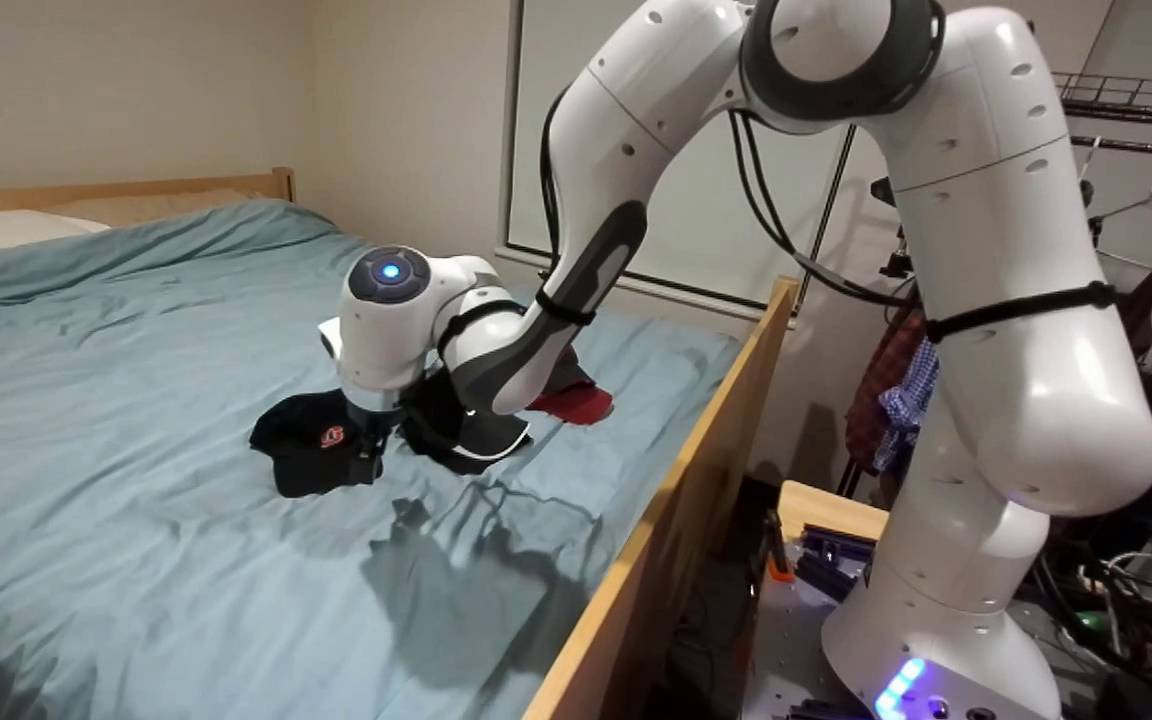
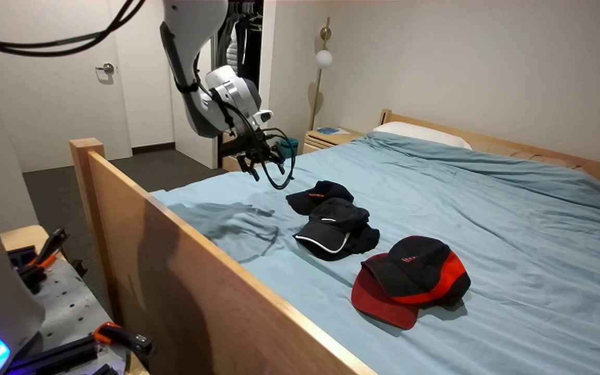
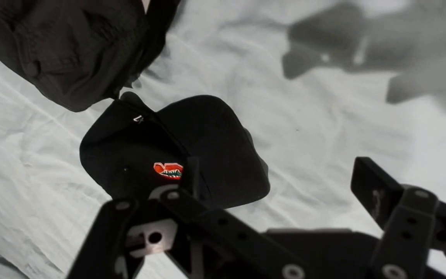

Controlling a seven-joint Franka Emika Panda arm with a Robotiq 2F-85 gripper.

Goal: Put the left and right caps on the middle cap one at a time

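while our robotiq gripper (image 3: 279, 180) gaped, the orange-logoed black baseball cap (image 3: 172, 145) lay at centre-left of our wrist view.

The arm (image 1: 976, 200) arches high over the bed's foot edge (image 2: 211, 291), elbow (image 1: 826, 40) bent, its forearm (image 1: 601, 130) sloping down toward the wrist (image 1: 386, 330). Inside that edge the gripper (image 3: 277, 166) points down, its fingers (image 3: 370, 182) (best seen in the wrist view) spread wide apart.
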